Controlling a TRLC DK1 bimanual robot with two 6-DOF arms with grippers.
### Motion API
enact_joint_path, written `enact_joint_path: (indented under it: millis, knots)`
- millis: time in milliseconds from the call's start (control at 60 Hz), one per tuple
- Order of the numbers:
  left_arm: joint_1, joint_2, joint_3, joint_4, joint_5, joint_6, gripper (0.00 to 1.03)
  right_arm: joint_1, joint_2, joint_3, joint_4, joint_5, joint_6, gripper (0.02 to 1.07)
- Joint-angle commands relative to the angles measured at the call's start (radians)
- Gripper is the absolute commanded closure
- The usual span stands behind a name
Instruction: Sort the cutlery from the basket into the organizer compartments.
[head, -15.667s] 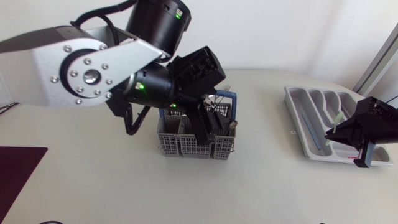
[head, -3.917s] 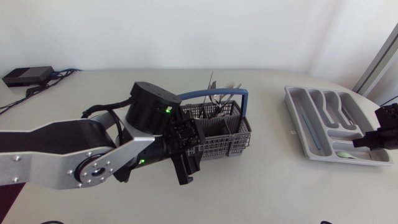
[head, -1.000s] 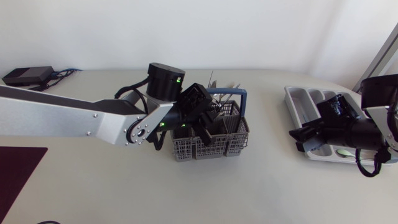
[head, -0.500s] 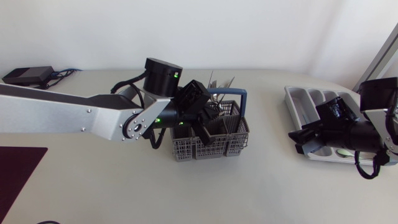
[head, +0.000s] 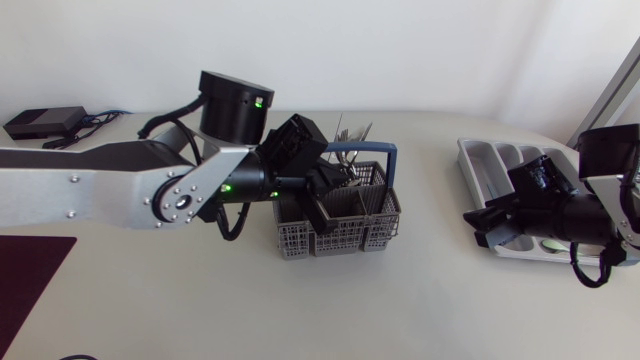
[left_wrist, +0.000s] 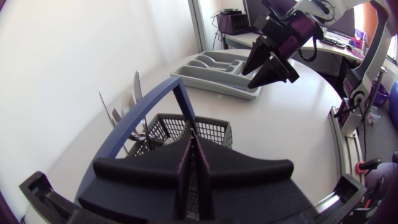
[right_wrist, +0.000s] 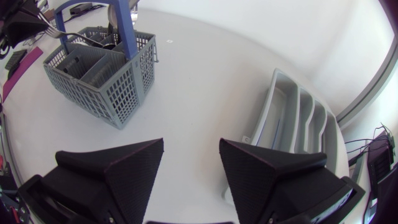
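Left claw (left_wrist: 190, 146) closed — right claw (right_wrist: 191, 144) agape

A grey basket (head: 352, 238) with a blue handle (head: 388, 152) stands mid-table (head: 420, 300), with cutlery (head: 350, 133) poking up at its far side. The left claw (head: 322, 215) points mostly sideways over the basket's left compartments. The right claw (head: 487, 226) sits at the near left corner of the grey organizer (head: 478, 166).
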Motion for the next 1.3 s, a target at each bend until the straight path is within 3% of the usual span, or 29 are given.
enact_joint_path:
  millis: [0,350,450,733,900,1283]
  knots:
    - [-0.003,-0.064,-0.007,-0.016,-0.002,-0.005,1.0,0.014,-0.015,-0.026,0.002,0.001,0.008,0.37]
    - [-0.013,-0.227,0.039,-0.18,-0.002,0.011,1.0,0.059,-0.087,-0.006,-0.035,0.002,0.017,0.28]
    - [-0.025,-0.253,0.072,-0.248,0.005,0.009,1.0,0.085,-0.155,-0.009,-0.047,0.001,0.008,0.21]
    - [-0.016,-0.261,0.195,-0.45,0.188,0.001,1.0,0.108,-0.285,0.02,-0.124,-0.168,0.005,0.2]
    - [-0.003,-0.218,0.247,-0.518,0.26,0.009,1.0,0.148,-0.297,0.052,-0.176,-0.226,-0.001,0.2]
    - [0.006,-0.055,0.396,-0.728,0.481,0.077,1.0,0.32,-0.308,0.097,-0.243,-0.263,-0.046,0.2]
